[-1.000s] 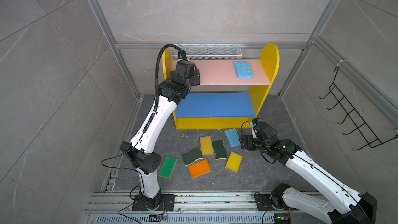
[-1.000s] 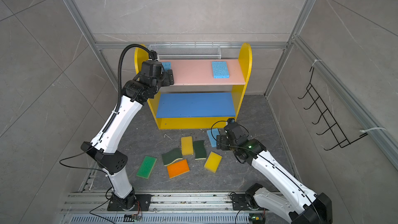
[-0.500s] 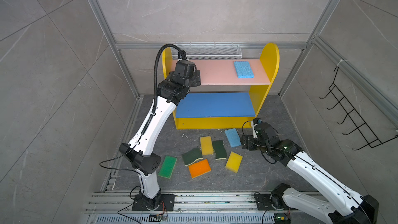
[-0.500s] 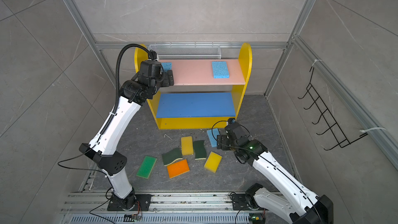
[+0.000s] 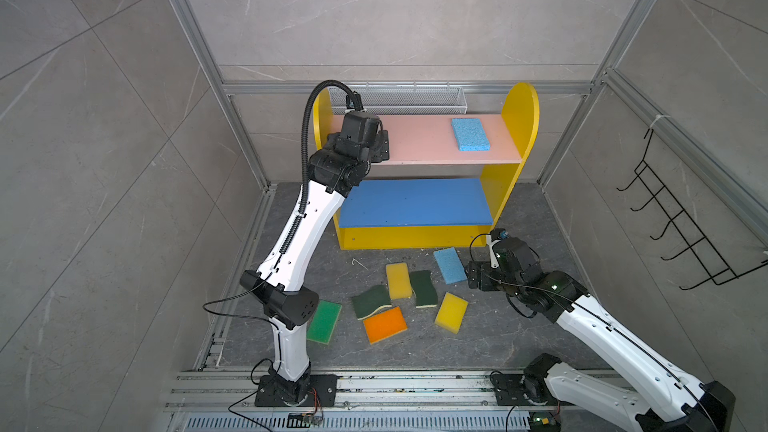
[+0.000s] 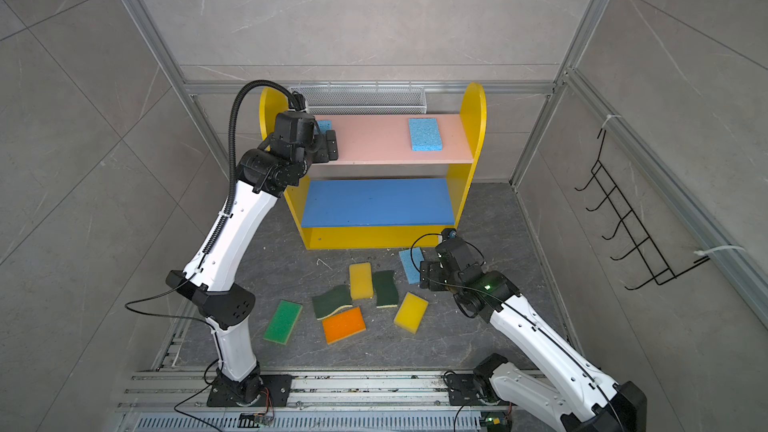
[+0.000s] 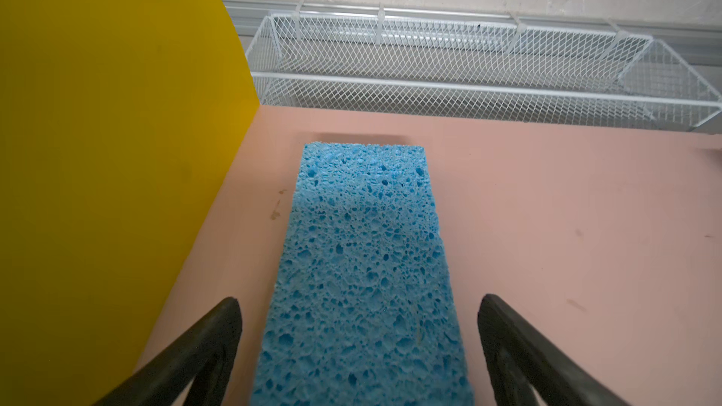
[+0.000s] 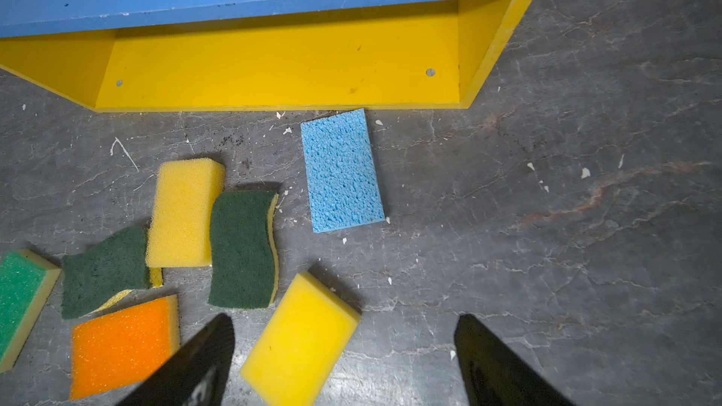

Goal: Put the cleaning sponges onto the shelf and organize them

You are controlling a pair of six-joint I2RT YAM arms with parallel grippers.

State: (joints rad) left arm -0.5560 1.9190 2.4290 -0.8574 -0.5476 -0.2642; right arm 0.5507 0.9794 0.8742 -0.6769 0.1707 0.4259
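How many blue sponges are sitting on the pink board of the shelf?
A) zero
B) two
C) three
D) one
B: one light blue sponge lies near the right end of the pink board. Another blue sponge lies flat at its left end, between the spread fingers of the left end effector. The third blue sponge is down on the floor.

Left hand opened wider around light blue sponge; right hand crept right.
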